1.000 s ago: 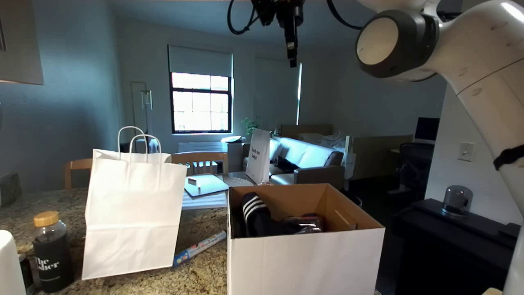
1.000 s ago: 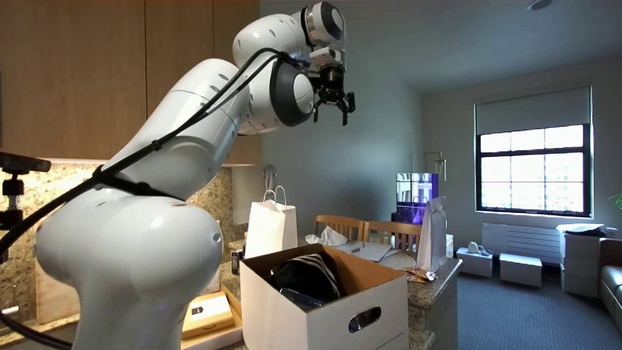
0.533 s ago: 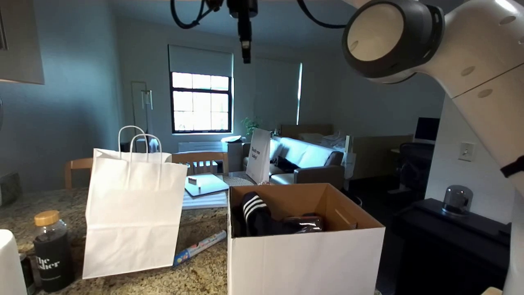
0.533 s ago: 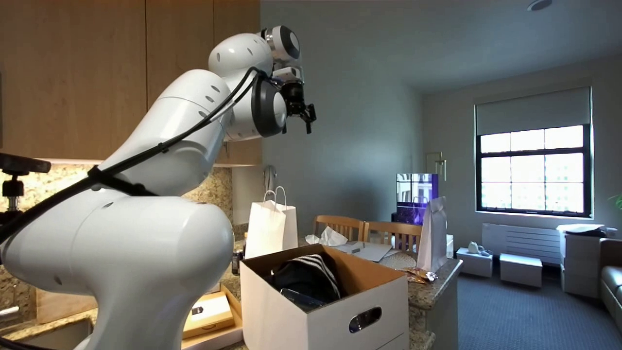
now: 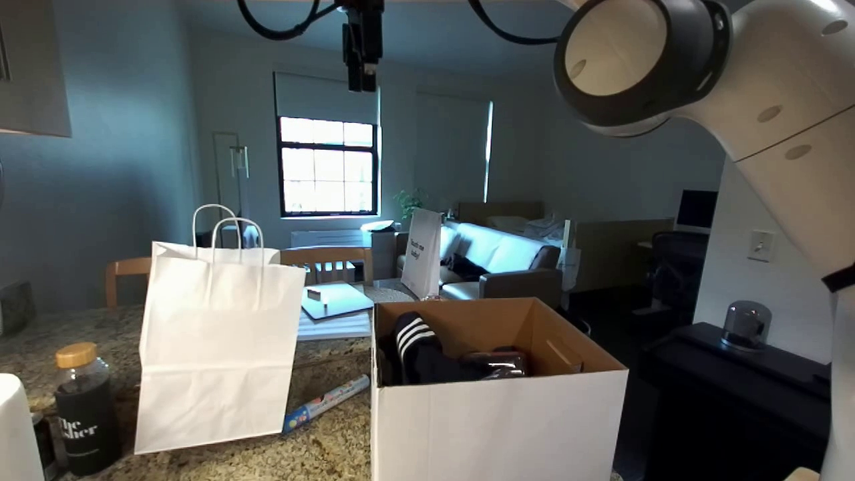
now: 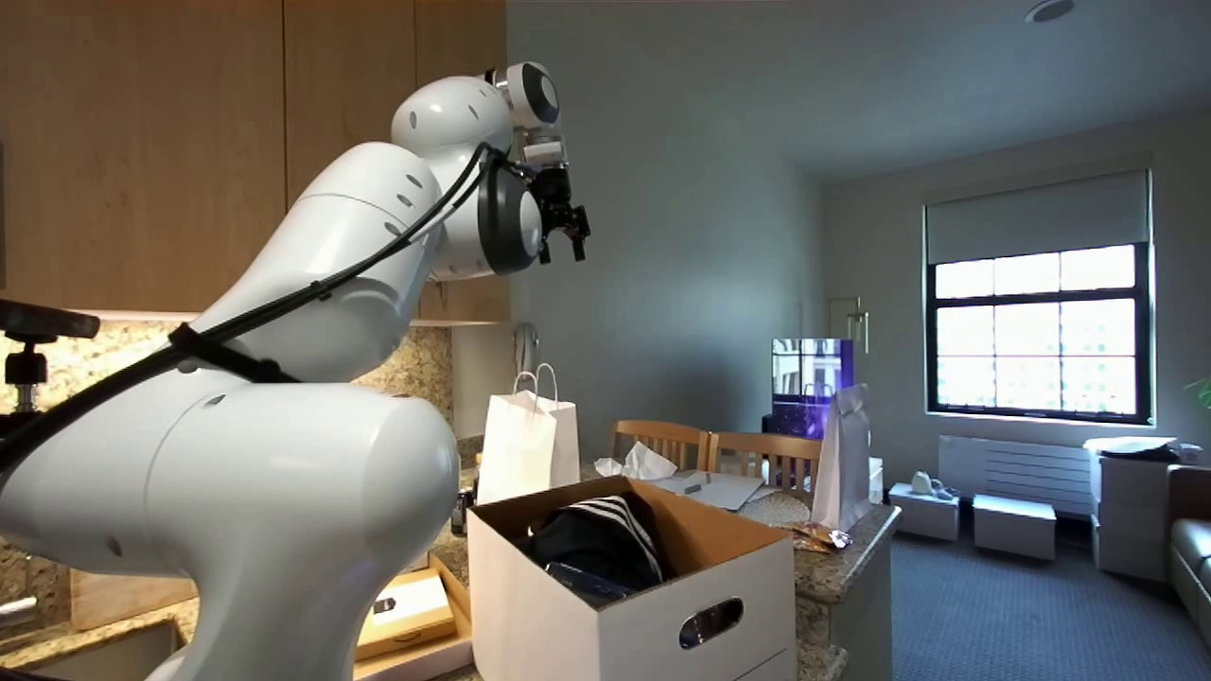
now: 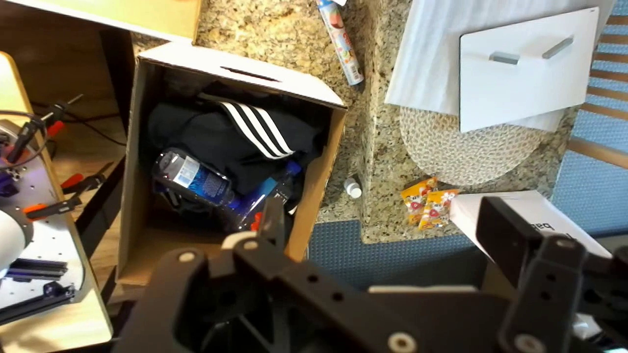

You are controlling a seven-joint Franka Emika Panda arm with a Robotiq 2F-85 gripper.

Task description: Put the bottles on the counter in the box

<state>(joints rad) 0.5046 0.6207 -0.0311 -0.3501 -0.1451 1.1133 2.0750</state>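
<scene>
My gripper (image 5: pixel 363 77) is open and empty, high above the counter (image 5: pixel 314 454), in both exterior views (image 6: pixel 562 251). In the wrist view its fingers (image 7: pixel 385 215) stand wide apart. The white box (image 5: pixel 494 427) stands open-topped on the counter and shows in the wrist view (image 7: pixel 319 181). Inside it lie dark striped cloth and two clear plastic bottles, one (image 7: pixel 194 176) with a blue label, the other (image 7: pixel 265 193) partly behind a finger. A dark bottle with a tan cap (image 5: pixel 85 414) stands on the counter left of the bag. A small white bottle (image 7: pixel 352 187) lies beside the box.
A white paper bag (image 5: pixel 220 347) stands left of the box, with a blue-tipped tube (image 5: pixel 326 404) between them. A laptop (image 7: pixel 527 68), snack packets (image 7: pixel 427 203) and a printed white bag (image 6: pixel 842 463) are on the raised part. A dark can (image 6: pixel 461 511) stands by the paper bag.
My gripper has moved left in both exterior views and lower in one of them, turning a good way, and stays open. The box and bottles have not moved.
</scene>
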